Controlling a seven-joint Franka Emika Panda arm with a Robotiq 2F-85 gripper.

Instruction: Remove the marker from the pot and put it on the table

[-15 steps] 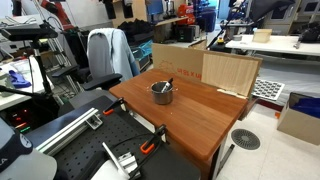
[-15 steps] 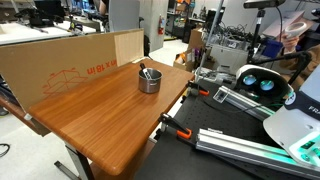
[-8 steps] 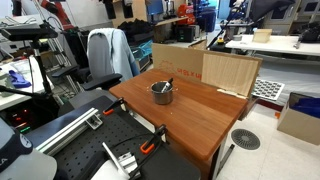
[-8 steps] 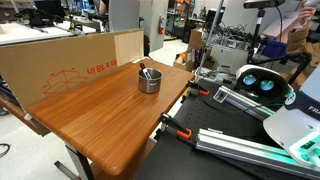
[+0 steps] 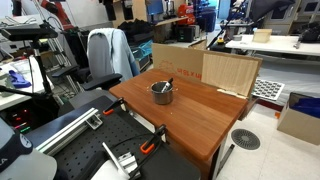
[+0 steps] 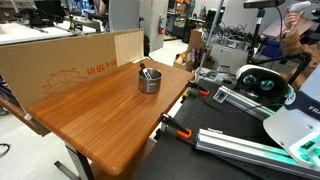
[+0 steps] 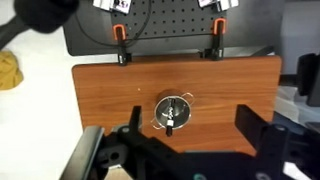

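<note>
You have the pot (image 5: 162,93) on the desk (image 5: 200,120), with the marker (image 5: 166,85) inside it, leaning on the rim. Behind the pot, a board (image 5: 230,72) stands upright along the desk's edge. Two clamps (image 7: 122,45) grip the opposite edge, well apart from the pot.

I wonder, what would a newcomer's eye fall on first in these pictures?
Most likely the small silver pot on the reddish-brown table, with a dark marker sticking out of it. Next, the big cardboard sheet standing along the table's edge in an exterior view.
</note>
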